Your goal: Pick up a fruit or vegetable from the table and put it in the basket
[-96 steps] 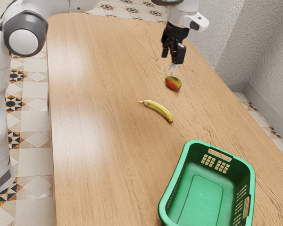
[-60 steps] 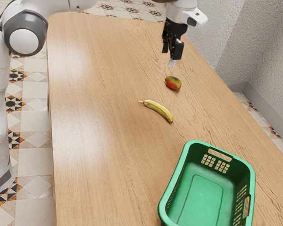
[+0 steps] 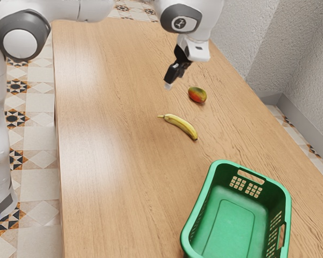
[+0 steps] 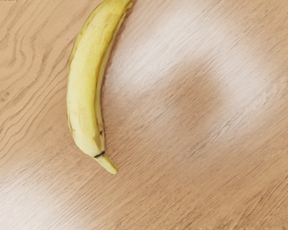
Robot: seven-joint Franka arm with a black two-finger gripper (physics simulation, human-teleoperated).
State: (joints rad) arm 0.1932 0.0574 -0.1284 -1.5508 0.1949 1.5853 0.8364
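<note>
My gripper [image 3: 171, 80] hangs above the table in the exterior view, up from the banana's stem end and toward that view's left from the mango. Whether it is open or shut cannot be made out. The yellow banana [image 3: 180, 126] lies on the wood, its stem toward the exterior view's left. A red and green mango [image 3: 197, 95] rests farther up the table. In the wrist view the banana [image 4: 89, 76] shows its stem and most of its curved body. The green basket [image 3: 231, 228] stands with nothing in it.
The wooden table [image 3: 118, 177] reaches under all of these, with its long edge near the arm's base at the exterior view's left. A textured wall [image 3: 269, 43] rises beyond the far edge. The basket's raised rim [image 3: 198, 208] stands up from the tabletop.
My hand has turned and moved toward the exterior view's left, from above the mango to above the area beside the banana's stem. Banana, mango and basket have stayed where they were.
</note>
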